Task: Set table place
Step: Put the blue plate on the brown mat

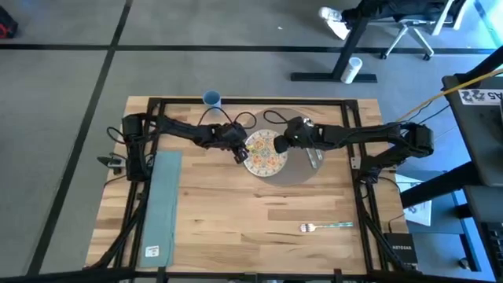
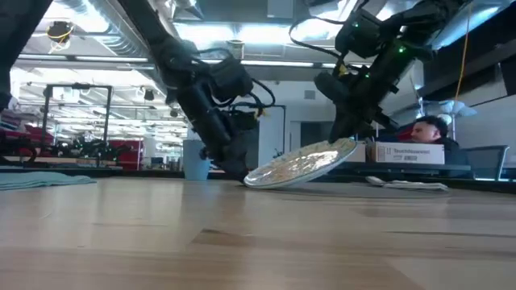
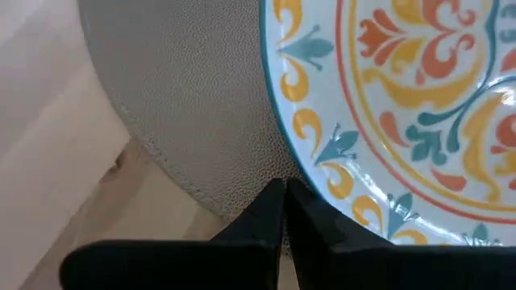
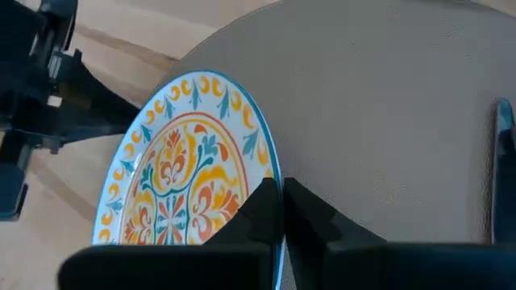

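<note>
Down the left edge of the high view lies a long teal napkin (image 1: 159, 203) with a small white label at its near end, the writing too small to read. Moving right, the left gripper (image 1: 239, 154) sits low at the left rim of the patterned plate (image 1: 264, 153), its fingers pressed together just off the plate's edge, tips over the placemat in the left wrist view. A small blue cup (image 1: 211, 98) stands at the table's (image 1: 236, 228) far edge, upper centre-left.

And there's the plate: white, with orange, yellow and teal scrollwork, tilted, left rim down and right rim lifted in the low view. The right gripper (image 1: 280, 144) pinches that raised rim, fingers closed tight on it.

Under it all, the placemat (image 1: 299, 169): round, flat, grey-brown, pebbled in texture, wider than the plate, centred in the upper half of the light plank table. A utensil (image 1: 314, 156) rests on its right part.

Lower right, a fork (image 1: 324, 227) lies on bare wood. Bottom-right corner, a box (image 1: 402, 253) reads "NETGEAR".
</note>
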